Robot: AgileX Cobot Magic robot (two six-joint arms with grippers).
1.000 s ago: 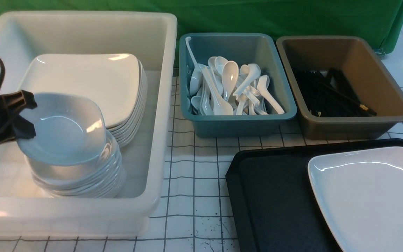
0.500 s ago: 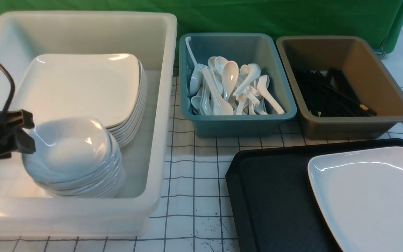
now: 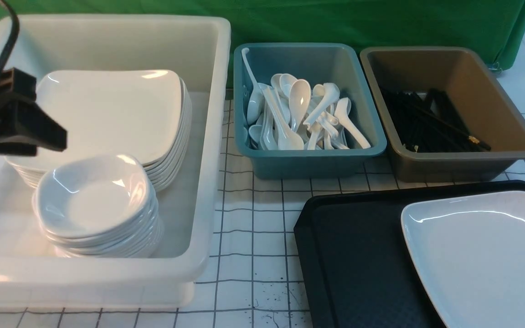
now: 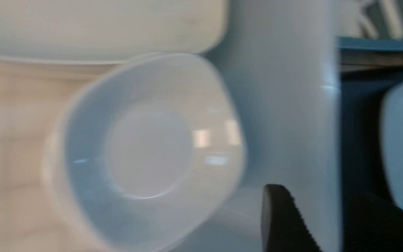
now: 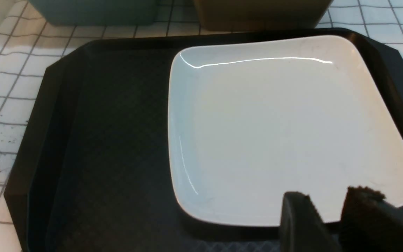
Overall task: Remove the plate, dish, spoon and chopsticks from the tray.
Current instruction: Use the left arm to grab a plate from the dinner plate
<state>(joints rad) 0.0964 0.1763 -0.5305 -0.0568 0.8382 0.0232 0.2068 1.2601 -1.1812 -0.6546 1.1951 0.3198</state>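
Observation:
The small white dish point(image 3: 94, 196) point(image 4: 145, 154) lies on top of a stack of dishes in the white tub. My left gripper point(image 3: 50, 145) hangs above and to the left of it, open and empty; one of its fingers point(image 4: 282, 220) shows in the blurred left wrist view. The large white plate point(image 3: 486, 255) point(image 5: 275, 129) lies flat on the black tray point(image 3: 353, 255) point(image 5: 100, 147), the only thing on it. My right gripper point(image 5: 327, 199) hovers over the plate's near edge, jaws apart with nothing between them. Spoons point(image 3: 299, 114) and chopsticks point(image 3: 426, 123) lie in their bins.
The white tub point(image 3: 208, 136) at the left also holds a stack of square plates point(image 3: 107, 114). A teal bin point(image 3: 308, 155) and a brown bin point(image 3: 454, 159) stand side by side behind the tray. A green cloth hangs behind them. The table is gridded white.
My left gripper let go of the dish, which dropped and settled on the stack. The gripper then rose. The plate and tray have not moved.

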